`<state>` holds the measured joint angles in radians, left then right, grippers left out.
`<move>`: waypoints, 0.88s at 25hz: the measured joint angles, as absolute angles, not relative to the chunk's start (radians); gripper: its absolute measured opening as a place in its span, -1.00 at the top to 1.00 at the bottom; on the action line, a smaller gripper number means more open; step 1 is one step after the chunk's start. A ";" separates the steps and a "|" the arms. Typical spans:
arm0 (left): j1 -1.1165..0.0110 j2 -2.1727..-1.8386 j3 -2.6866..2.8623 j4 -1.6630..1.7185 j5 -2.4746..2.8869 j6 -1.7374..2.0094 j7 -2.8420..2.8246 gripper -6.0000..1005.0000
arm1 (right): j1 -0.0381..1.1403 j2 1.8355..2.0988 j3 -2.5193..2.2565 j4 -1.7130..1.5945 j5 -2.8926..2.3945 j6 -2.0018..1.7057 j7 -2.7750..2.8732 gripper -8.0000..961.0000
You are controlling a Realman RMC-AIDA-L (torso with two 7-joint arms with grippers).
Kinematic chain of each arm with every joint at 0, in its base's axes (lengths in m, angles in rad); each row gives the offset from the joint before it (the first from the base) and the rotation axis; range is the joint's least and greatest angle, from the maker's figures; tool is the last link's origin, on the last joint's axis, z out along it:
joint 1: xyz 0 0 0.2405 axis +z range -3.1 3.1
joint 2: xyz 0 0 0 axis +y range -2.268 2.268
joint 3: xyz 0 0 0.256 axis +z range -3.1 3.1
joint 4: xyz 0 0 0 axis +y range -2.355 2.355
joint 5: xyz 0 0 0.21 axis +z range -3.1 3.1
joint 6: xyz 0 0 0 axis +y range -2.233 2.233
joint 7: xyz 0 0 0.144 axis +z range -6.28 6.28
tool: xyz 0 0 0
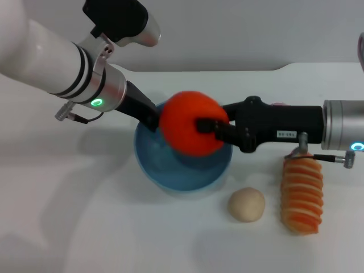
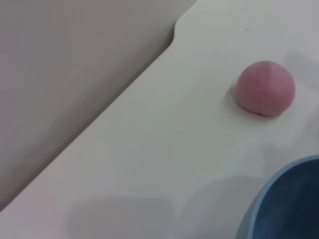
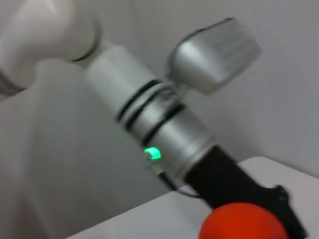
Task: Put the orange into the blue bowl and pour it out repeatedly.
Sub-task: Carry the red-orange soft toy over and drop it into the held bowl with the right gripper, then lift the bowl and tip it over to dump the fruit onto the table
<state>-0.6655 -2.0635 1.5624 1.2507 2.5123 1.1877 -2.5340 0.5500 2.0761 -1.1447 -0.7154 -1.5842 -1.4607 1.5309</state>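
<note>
Gripping the orange (image 1: pixel 190 131) firmly, the right gripper (image 1: pixel 211 126) holds it just above the bowl (image 1: pixel 173 170). The left gripper (image 1: pixel 152 119) is at the bowl's far-left rim; its grip can't be made out.

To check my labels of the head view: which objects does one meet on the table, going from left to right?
blue bowl → orange, held above the bowl by the right gripper → beige ball → striped roll.
</note>
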 joint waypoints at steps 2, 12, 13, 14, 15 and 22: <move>-0.663 -2.062 1.561 1.250 2.515 1.181 -2.534 0.99 | 0.552 2.076 -1.145 -0.698 -1.564 -1.444 1.530 0.82; -0.659 -2.059 1.557 1.238 2.520 1.156 -2.532 0.99 | 0.541 2.071 -1.123 -0.700 -1.557 -1.446 1.523 0.34; -0.658 -2.059 1.554 1.237 2.519 1.152 -2.531 0.99 | 0.537 2.071 -1.109 -0.701 -1.556 -1.448 1.520 0.27; -0.657 -2.059 1.544 1.229 2.519 1.146 -2.529 0.99 | 0.530 2.071 -1.088 -0.703 -1.555 -1.448 1.515 0.21; -0.657 -2.059 1.539 1.224 2.520 1.143 -2.527 0.99 | 0.524 2.070 -1.069 -0.705 -1.551 -1.449 1.508 0.14; -0.655 -2.059 1.525 1.214 2.589 1.072 -2.535 0.99 | 0.453 2.071 -0.864 -0.698 -1.520 -1.402 1.413 0.09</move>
